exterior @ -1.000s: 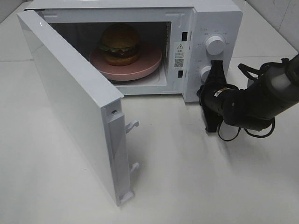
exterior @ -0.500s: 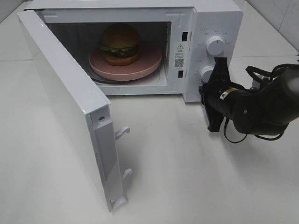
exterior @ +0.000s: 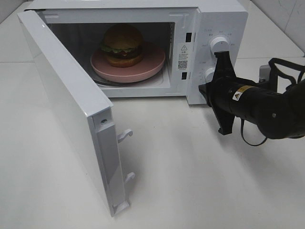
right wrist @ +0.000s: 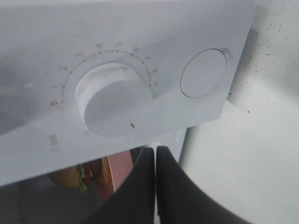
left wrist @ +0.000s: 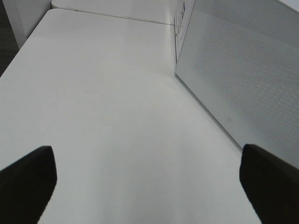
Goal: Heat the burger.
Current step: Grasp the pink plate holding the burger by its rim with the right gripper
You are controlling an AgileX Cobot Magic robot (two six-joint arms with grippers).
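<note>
Looking at my job, I see the burger (exterior: 122,45) sits on the pink plate (exterior: 153,64) inside the microwave (exterior: 143,5), which stands at the far edge of the surface (exterior: 200,181). The door (exterior: 66,109) hangs wide open, out toward the near left corner. My right fingers (exterior: 223,59) are pressed together with nothing in them. They point at the knob panel (exterior: 236,38), just below the lower knob (exterior: 208,75). My left fingers (left wrist: 28,179) are spread wide and hold nothing, low over the surface beside the outer face of the door.

Here is what I think could go wrong. If I turn a knob now, the burger may not get hot, because the door is not closed. Fingers pressed together cannot pinch a round knob, so they may slide off it or just shove the box back. If my left fingers push the door too hard, it could slam and shake the burger off its plate. The two hooks (exterior: 125,135) on the door edge must go into their slots (exterior: 188,36), or the door may bounce back. My right arm (exterior: 267,107) is close to the front, so the swinging door might bump it.
</note>
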